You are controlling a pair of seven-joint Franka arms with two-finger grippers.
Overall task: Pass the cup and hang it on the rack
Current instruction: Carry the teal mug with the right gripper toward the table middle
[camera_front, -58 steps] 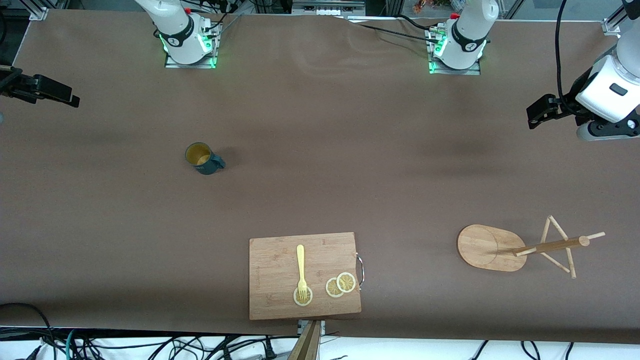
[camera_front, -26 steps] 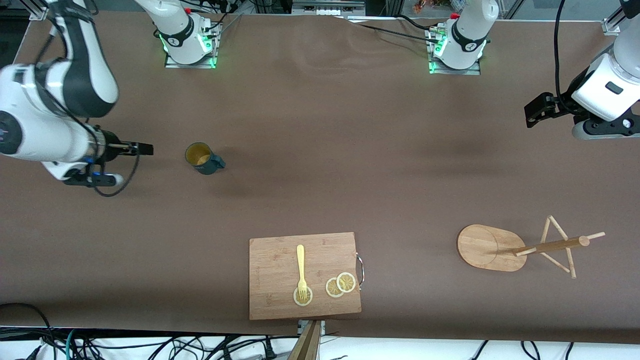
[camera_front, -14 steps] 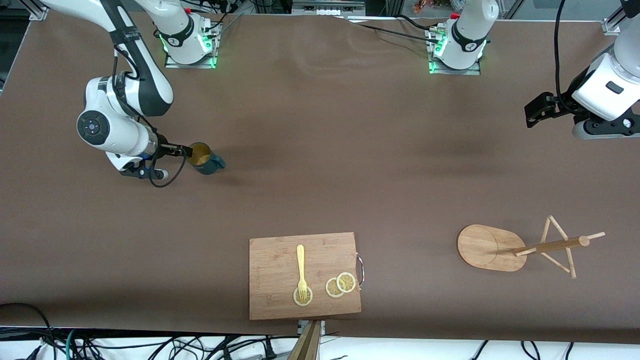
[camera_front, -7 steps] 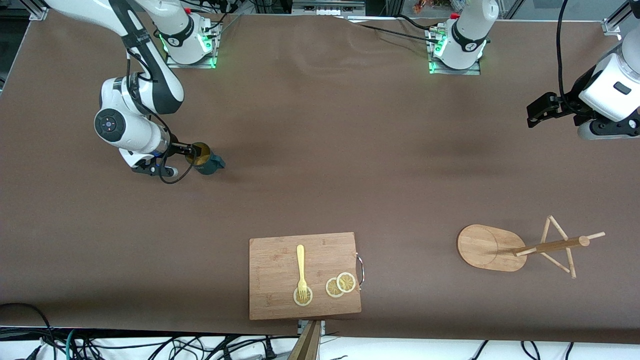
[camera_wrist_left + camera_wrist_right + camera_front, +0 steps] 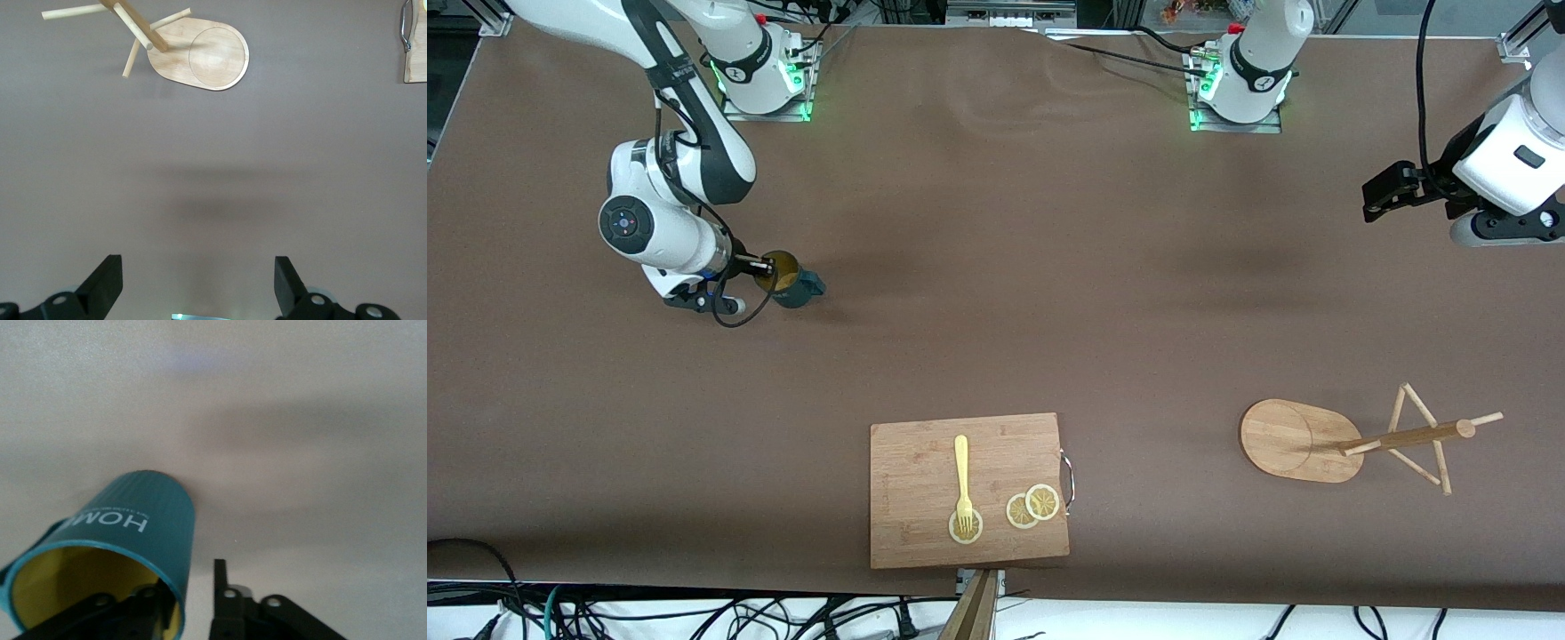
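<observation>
The dark teal cup (image 5: pixel 789 279) with a yellowish inside stands on the table toward the right arm's end, handle pointing away from the arm. My right gripper (image 5: pixel 767 266) straddles its rim. In the right wrist view one finger sits inside the cup (image 5: pixel 133 520) against the wall. The other finger (image 5: pixel 219 577) is outside with a thin gap to the wall, so the right gripper (image 5: pixel 192 583) is still narrowly open. The bamboo rack (image 5: pixel 1296 442) stands near the front camera toward the left arm's end. My left gripper (image 5: pixel 1375 199) waits open in the air, with the rack (image 5: pixel 200 57) in its wrist view.
A wooden cutting board (image 5: pixel 925 462) lies at the table edge nearest the front camera, carrying a yellow fork (image 5: pixel 961 471) and lemon slices (image 5: pixel 1032 505). Its metal handle (image 5: pixel 405 27) shows at the edge of the left wrist view. Brown tabletop lies between cup and rack.
My right arm swung in from the table's end to the cup. Its jaws narrowed around the rim, and the cup shifted slightly. The left arm barely moved.
</observation>
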